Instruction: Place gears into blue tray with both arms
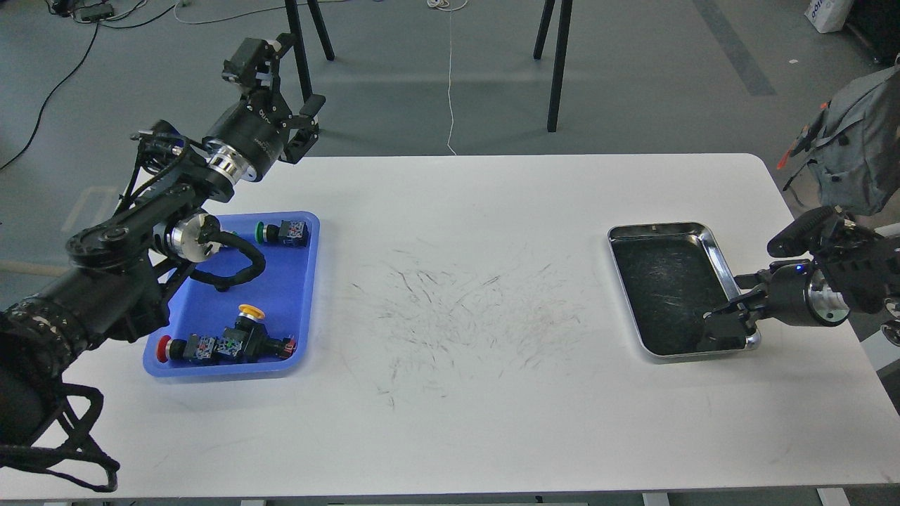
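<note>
On the table's (pixel 464 422) left, the blue tray (pixel 288 292) held three push-buttons (pixel 228 344) (no gears visible); left hand (pixel 299 123) gaped empty above; right hand (pixel 724 325), grip unclear, reached into the metal tray (pixel 654 232).

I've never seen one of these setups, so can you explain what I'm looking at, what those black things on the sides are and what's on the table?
This single picture is taken from a robot's own head, looking down at a white table. The black jointed things are its two arms. The left gripper is raised above the table's far edge, open and empty. The right gripper reaches into the near corner of a silver metal tray; it is too dark to tell whether it is open or holding anything. On the left lies a blue tray holding push-button switches with red, yellow and green caps. I cannot make out any gears.
</note>
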